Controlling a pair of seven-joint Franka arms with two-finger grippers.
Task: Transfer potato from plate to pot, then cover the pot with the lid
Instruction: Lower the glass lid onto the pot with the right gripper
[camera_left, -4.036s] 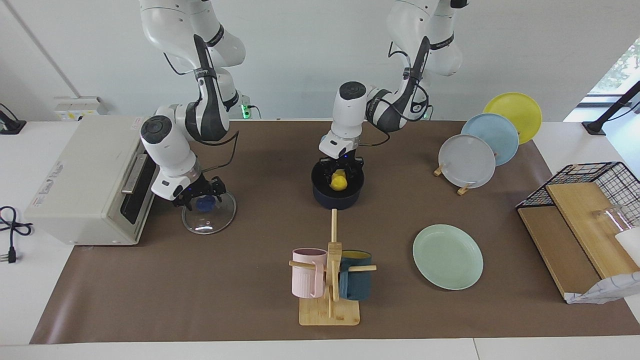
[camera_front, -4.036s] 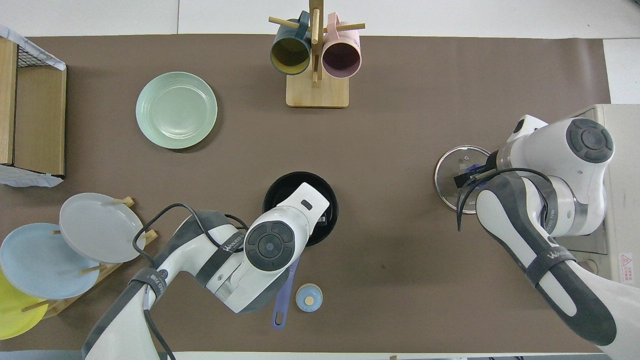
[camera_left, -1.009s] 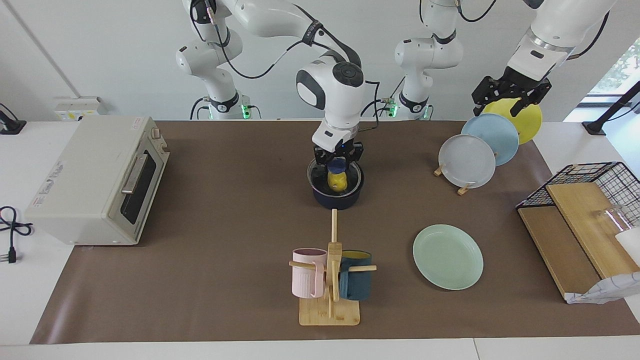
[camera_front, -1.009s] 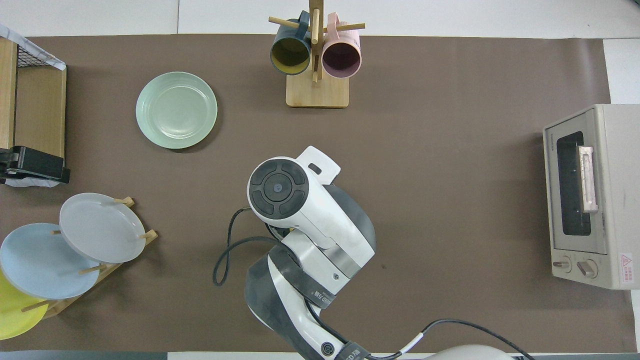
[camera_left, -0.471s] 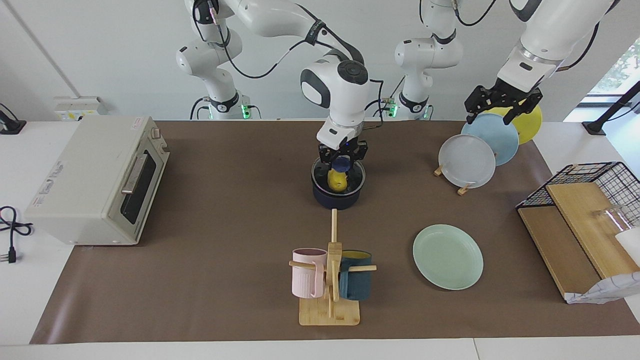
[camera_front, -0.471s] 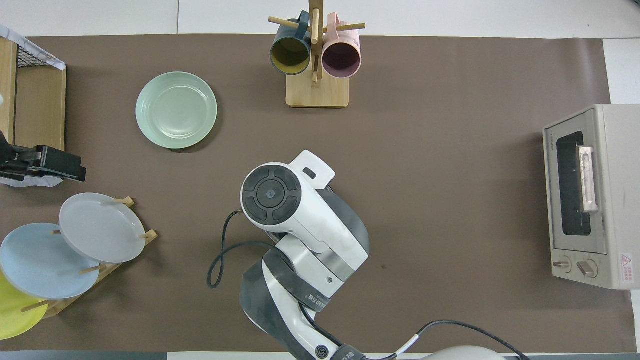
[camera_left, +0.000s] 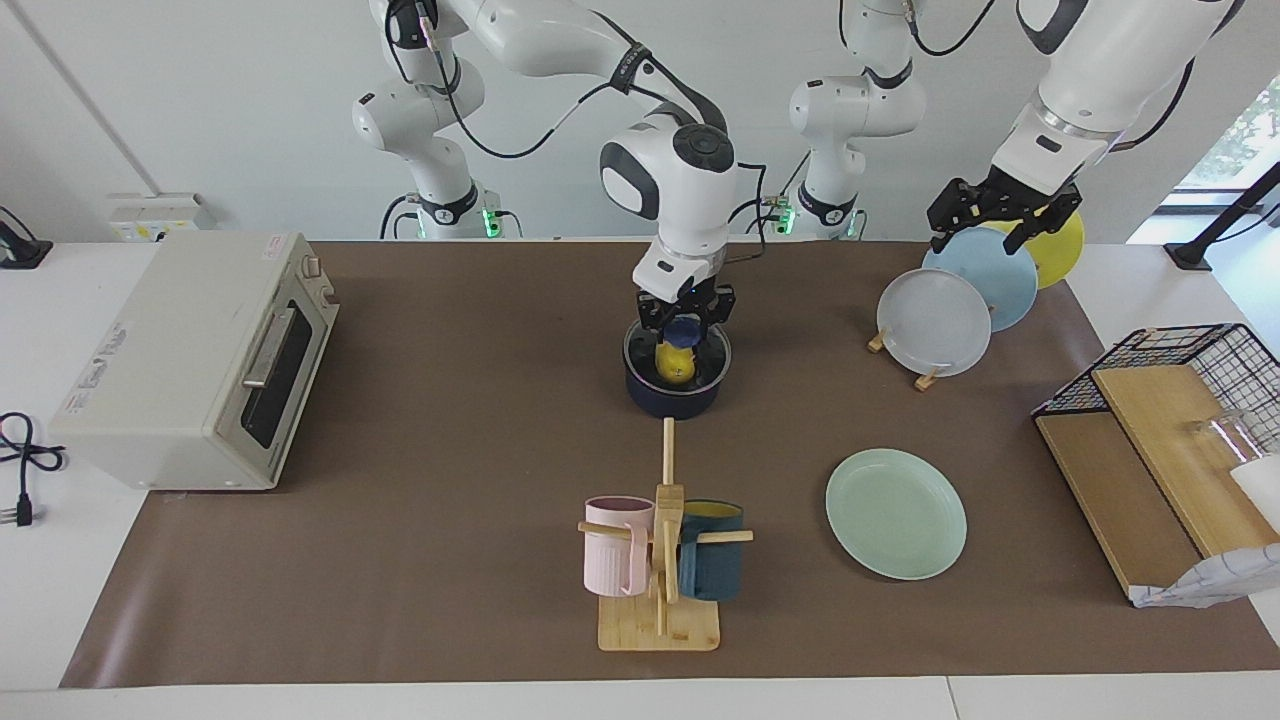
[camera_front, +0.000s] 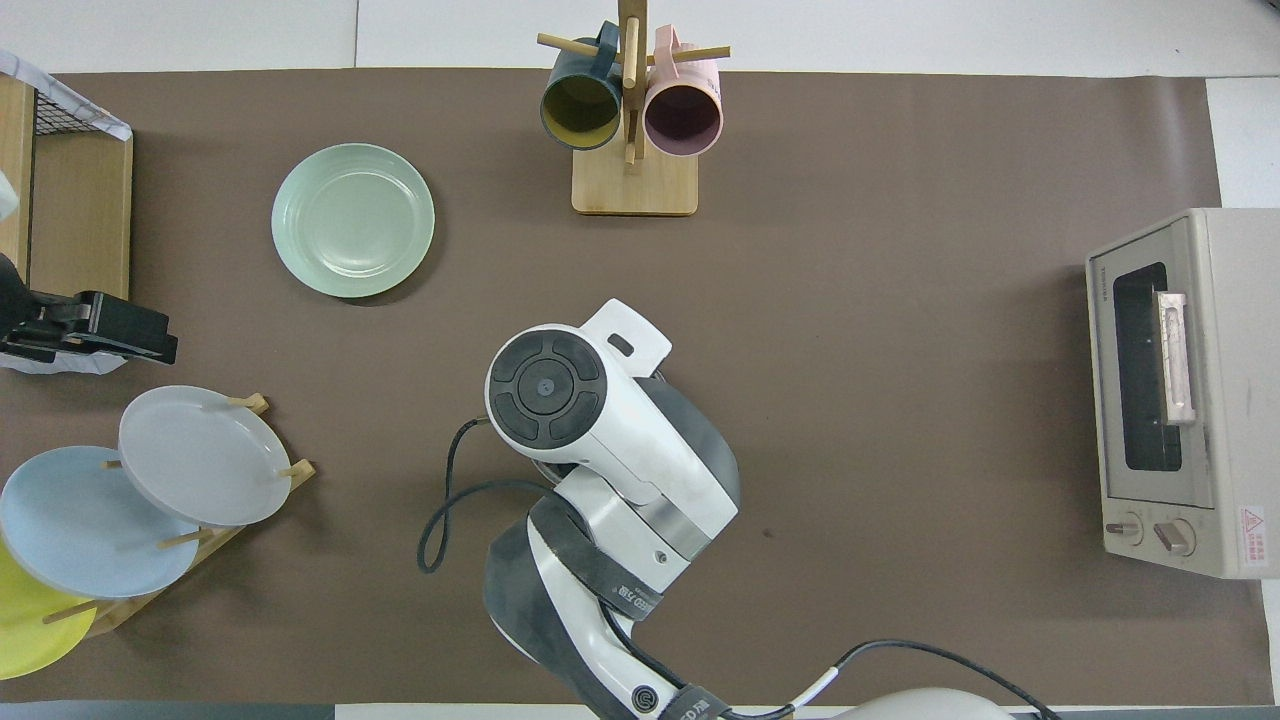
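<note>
The navy pot (camera_left: 672, 398) stands mid-table, with the yellow potato (camera_left: 677, 366) inside it, seen through the glass lid (camera_left: 706, 354). The lid rests on the pot's rim. My right gripper (camera_left: 685, 318) is over the pot, with its fingers around the lid's blue knob (camera_left: 684, 330). In the overhead view the right arm (camera_front: 590, 420) hides pot, lid and potato. The mint-green plate (camera_left: 895, 513) is empty; it also shows in the overhead view (camera_front: 353, 220). My left gripper (camera_left: 1003, 218) is open and empty, up in the air over the plate rack, and it shows in the overhead view (camera_front: 100, 330).
A rack (camera_left: 935, 322) with grey, light blue and yellow plates stands at the left arm's end. A wire basket with wooden boards (camera_left: 1160, 430) is beside it. A mug tree (camera_left: 660, 560) stands farther out than the pot. A toaster oven (camera_left: 190, 355) is at the right arm's end.
My right gripper carried the lid from beside the toaster oven onto the pot and shifted it slightly. My left gripper left the potato in the pot, rose over the plate rack and dropped a little.
</note>
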